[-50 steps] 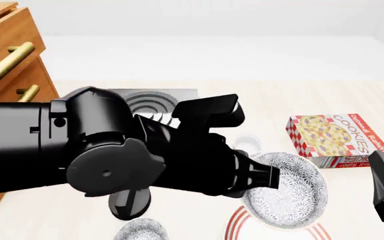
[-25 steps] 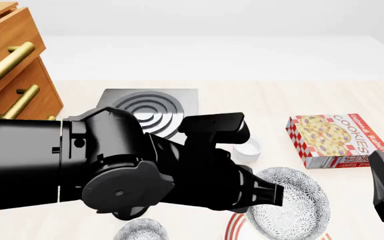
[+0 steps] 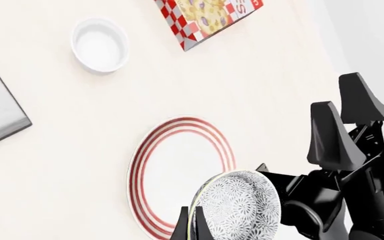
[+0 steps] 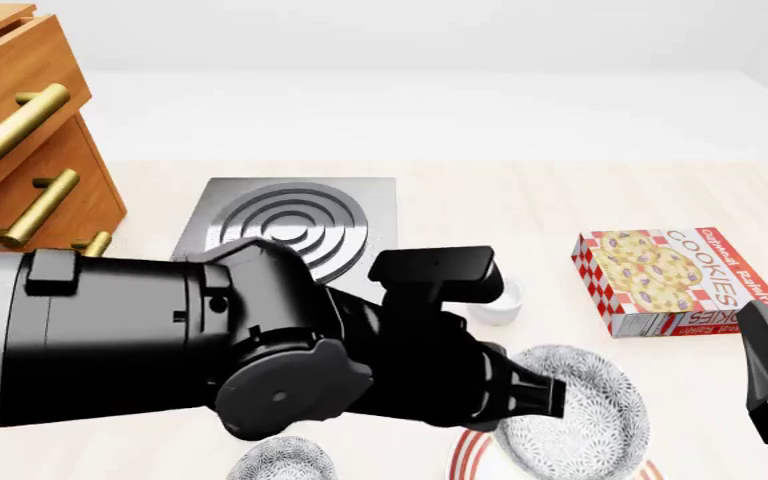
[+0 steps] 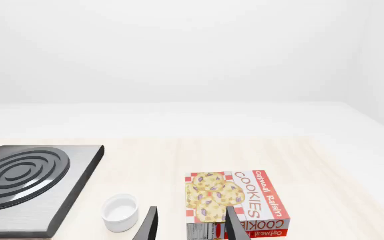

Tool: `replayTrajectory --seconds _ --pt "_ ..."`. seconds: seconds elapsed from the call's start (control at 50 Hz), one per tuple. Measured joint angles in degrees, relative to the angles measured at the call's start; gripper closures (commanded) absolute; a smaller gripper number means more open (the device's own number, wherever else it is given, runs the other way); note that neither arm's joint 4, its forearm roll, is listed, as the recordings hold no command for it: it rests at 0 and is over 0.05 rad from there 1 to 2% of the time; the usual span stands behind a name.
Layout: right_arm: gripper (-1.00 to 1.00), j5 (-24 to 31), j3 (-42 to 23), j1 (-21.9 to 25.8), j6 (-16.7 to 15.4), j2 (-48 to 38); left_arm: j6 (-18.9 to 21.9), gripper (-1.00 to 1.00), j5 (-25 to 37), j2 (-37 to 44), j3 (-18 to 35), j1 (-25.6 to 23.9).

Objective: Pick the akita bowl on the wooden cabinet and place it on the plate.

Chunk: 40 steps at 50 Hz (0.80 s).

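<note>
My left gripper point(image 3: 190, 225) clenches the rim of the akita bowl point(image 3: 237, 204). In the left wrist view, my two dark fingers point(image 3: 182, 227) close on the near edge of the bowl, and its speckled wall stands on edge, tilted beyond the fingertips. The bowl hangs over the plate point(image 3: 178, 170), covering the part of the red-ringed rim nearest my right arm; whether it touches the plate cannot be told. In the front view, my left arm hides the grip itself, and the akita bowl point(image 4: 578, 405) shows past the wrist, above the plate point(image 4: 471, 455), of which only a red-ringed arc is visible.

My right gripper point(image 5: 190, 225) holds nothing: its fingers point(image 5: 146, 226) stand parted, with the cookie box point(image 5: 235, 202) seen in the gap beyond them. In the left wrist view, the same gripper point(image 3: 345, 120) rises just beside the plate, apart from the bowl.

Relative to the plate, the small white cup point(image 4: 498, 297) lies farther out on the counter point(image 4: 491, 200), the cookie box point(image 4: 664, 280) lies beyond and toward my right arm, and the grey stove plate point(image 4: 291, 225) lies beyond the cup toward the wooden cabinet point(image 4: 17, 150). A second speckled bowl point(image 4: 281, 462) sits on the counter near the plate, on the cabinet side, partly cut off by the bottom edge of the front view.
</note>
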State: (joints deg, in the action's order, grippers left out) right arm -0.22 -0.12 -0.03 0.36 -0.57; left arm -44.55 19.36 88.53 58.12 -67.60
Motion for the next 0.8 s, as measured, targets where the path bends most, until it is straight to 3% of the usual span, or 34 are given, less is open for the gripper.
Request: replayTrajectory --seconds 0.8 --pt "-1.0 0.0 0.0 0.0 0.0 0.0 -1.85 1.0 -5.29 5.33 -1.3 0.7"
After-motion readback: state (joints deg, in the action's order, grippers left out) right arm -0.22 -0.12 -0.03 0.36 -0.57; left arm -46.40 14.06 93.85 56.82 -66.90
